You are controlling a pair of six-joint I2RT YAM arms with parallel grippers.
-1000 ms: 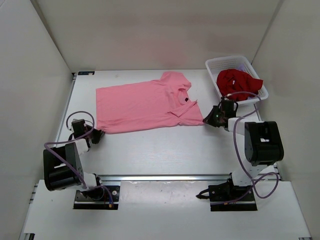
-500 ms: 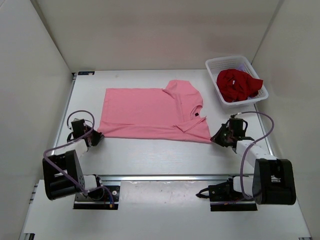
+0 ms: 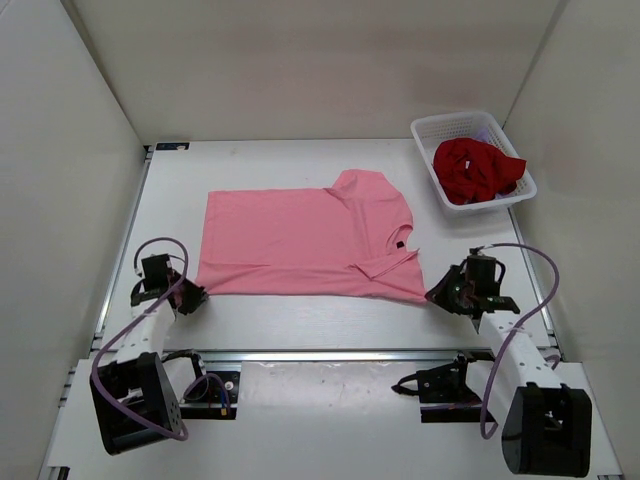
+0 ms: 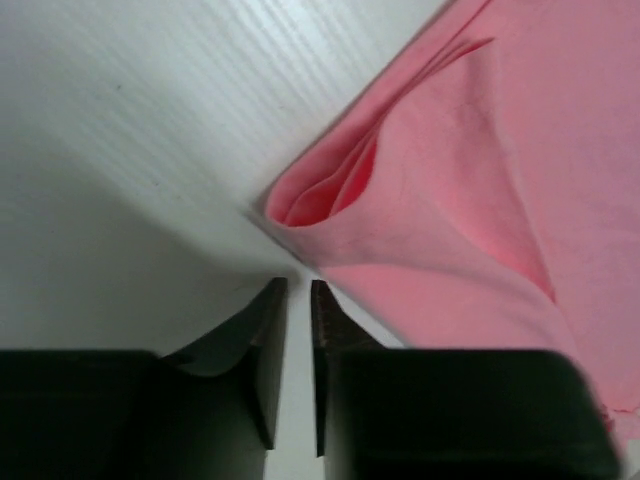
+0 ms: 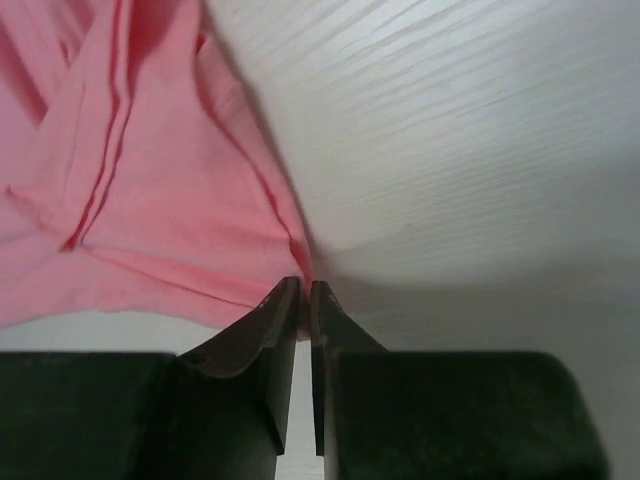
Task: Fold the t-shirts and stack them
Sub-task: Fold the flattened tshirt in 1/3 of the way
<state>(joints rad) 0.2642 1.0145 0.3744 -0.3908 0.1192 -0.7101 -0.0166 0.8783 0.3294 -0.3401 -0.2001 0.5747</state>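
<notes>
The pink t-shirt lies flat across the middle of the table, its collar end to the right and one sleeve folded over. My left gripper sits at the shirt's near left corner. In the left wrist view its jaws stand slightly open with bare table between them, and the pink corner lies just ahead, untouched. My right gripper is at the near right corner. Its jaws are shut on a pinch of the pink hem. A dark red t-shirt lies bunched in the basket.
The white mesh basket stands at the back right corner, against the right wall. White walls close in the table on three sides. A metal rail runs along the near edge between the arm bases.
Both arms have drawn back toward the near edge, dragging the pink shirt with them and straightening it. The left jaws have parted and let go of the corner.
</notes>
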